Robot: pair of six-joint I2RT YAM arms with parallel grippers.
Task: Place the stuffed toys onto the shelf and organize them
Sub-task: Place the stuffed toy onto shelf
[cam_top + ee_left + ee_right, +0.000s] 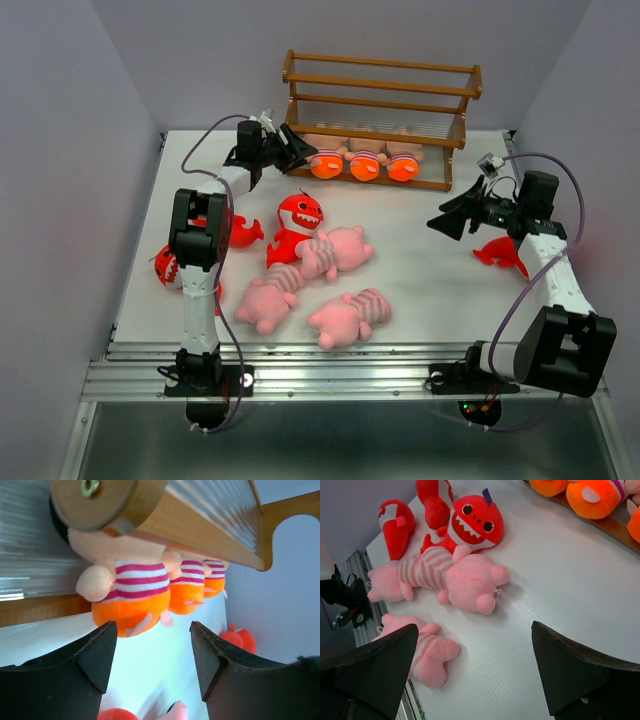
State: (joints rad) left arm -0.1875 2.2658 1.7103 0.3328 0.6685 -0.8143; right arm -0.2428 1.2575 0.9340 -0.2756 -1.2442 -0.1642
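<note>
The brown wooden shelf stands at the back. Three orange-footed striped dolls lie in a row on its bottom tier, and the left wrist view shows them close up. My left gripper is open and empty, just left of the leftmost doll. My right gripper is open and empty above the table at the right. A red shark sits mid-table. Three pink striped animals lie in front of it.
Another red shark lies under my right arm. Two more lie by the left arm's elbow. The shelf's upper tiers hold nothing. Grey walls close in the table on three sides.
</note>
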